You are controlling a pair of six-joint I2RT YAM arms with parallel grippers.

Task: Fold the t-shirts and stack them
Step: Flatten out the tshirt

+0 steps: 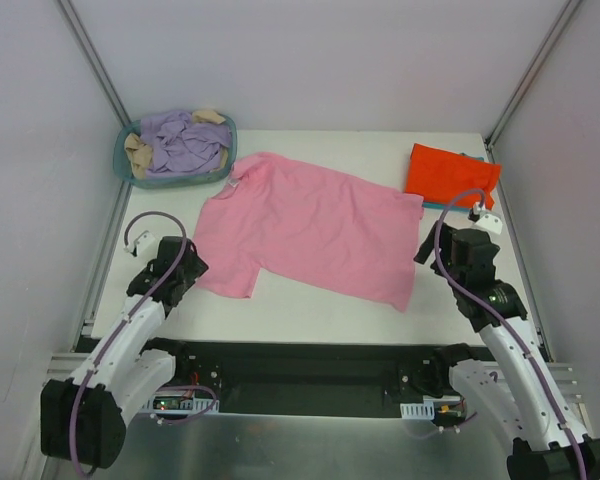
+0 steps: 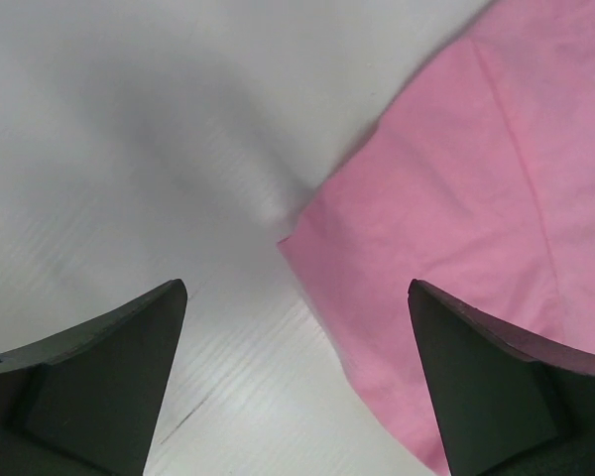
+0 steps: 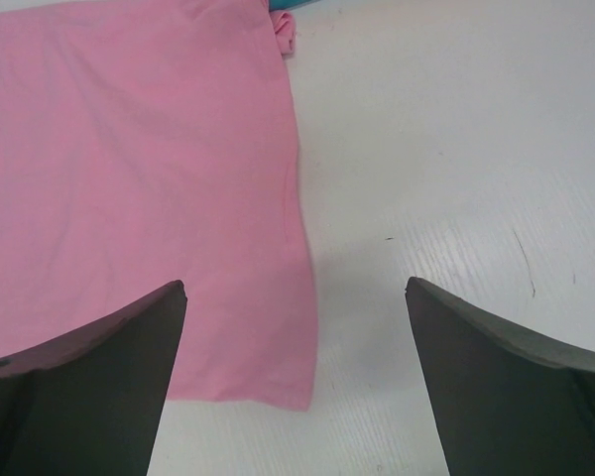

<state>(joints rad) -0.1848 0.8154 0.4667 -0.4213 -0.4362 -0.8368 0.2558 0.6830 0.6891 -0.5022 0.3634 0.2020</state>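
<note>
The light pink t-shirt (image 1: pixel 310 225) lies spread flat in the middle of the table. The orange-red t-shirt (image 1: pixel 450 172) lies folded at the back right, with a teal-blue edge (image 1: pixel 432 205) showing under it. My left gripper (image 1: pixel 187 262) is open and empty at the pink shirt's left sleeve edge. In the left wrist view the gripper (image 2: pixel 296 288) straddles that pink edge (image 2: pixel 476 198). My right gripper (image 1: pixel 426 250) is open and empty at the shirt's right hem. In the right wrist view the gripper (image 3: pixel 296 285) straddles the pink corner (image 3: pixel 129 149).
A round teal basket (image 1: pixel 120 160) at the back left holds lilac and beige clothes (image 1: pixel 180 140). Grey walls and metal frame posts close in the table on three sides. Bare white table (image 1: pixel 310 310) lies between the shirt and the arm bases.
</note>
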